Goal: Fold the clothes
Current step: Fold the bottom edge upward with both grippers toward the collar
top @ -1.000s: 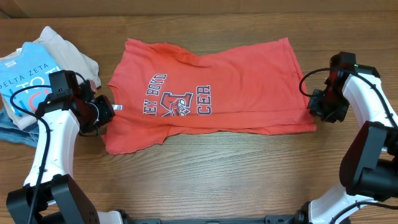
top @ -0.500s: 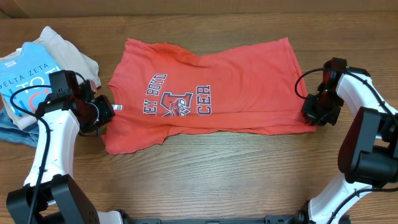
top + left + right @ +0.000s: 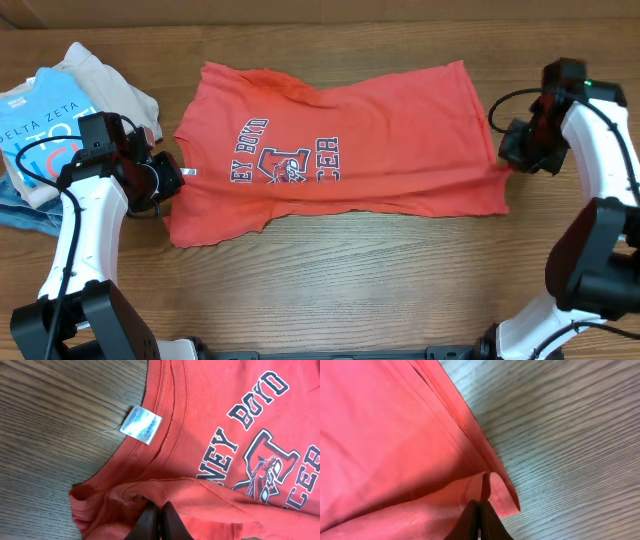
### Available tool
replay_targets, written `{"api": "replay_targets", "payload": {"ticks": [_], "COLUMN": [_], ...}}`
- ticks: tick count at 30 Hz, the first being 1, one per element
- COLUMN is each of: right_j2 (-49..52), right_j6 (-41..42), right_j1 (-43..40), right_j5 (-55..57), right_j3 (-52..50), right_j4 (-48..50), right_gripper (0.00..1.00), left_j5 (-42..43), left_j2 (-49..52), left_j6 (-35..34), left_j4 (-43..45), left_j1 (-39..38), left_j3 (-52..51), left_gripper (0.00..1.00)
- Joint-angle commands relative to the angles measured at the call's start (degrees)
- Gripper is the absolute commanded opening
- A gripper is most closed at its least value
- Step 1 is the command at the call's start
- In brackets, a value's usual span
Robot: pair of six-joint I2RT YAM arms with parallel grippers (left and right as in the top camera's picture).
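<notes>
The coral-red T-shirt (image 3: 340, 140) lies spread on the wooden table, chest print up, collar to the left, its near side partly folded over. My left gripper (image 3: 172, 180) is shut on a pinch of cloth by the collar; the left wrist view shows the fingers (image 3: 160, 512) closed on red cloth (image 3: 210, 420) below the white neck tag (image 3: 142, 425). My right gripper (image 3: 508, 160) is shut on the shirt's hem at its right edge; the right wrist view shows the fingers (image 3: 479, 507) closed on a fold of the hem (image 3: 395, 435).
A pile of other clothes sits at the far left: a bright blue T-shirt (image 3: 40, 115), a beige garment (image 3: 105, 85) and blue jeans (image 3: 25, 210). Bare wooden table (image 3: 350, 280) lies in front of the shirt.
My right gripper has moved up and slightly toward the far side of the table with the hem in it, pulling the shirt's lower right corner out. The left arm has not moved.
</notes>
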Motion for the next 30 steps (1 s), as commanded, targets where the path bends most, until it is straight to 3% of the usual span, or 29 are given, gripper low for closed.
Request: {"api": "replay_targets", "payload": {"ticks": [1,5,14,30], "right_j2": [-0.98,-0.98,-0.98,0.11], "right_j6": [-0.20,-0.15,-0.17,-0.17], "right_j1": [-0.02,-0.02,0.11,0.11], "right_j5": [-0.13,-0.42,-1.03,-1.01], "right_j3": [0.96,0.96,0.96,-2.67], "right_j4": [1.16,7.65,14.14,17.57], "right_gripper": [0.04,0.04,0.04,0.04], "left_j5": [0.09,0.11,0.11,-3.58], "left_j2": [0.17,0.22,0.46,8.81], "left_j6": [-0.55,-1.90,-2.03,-2.03], "left_j4": [0.96,6.75,6.19,15.19], "left_j1": [-0.37,-0.39,-0.50,-4.66], "left_j3": [1.36,3.10,3.06,3.02], "left_gripper": [0.04,0.04,0.04,0.04]}}
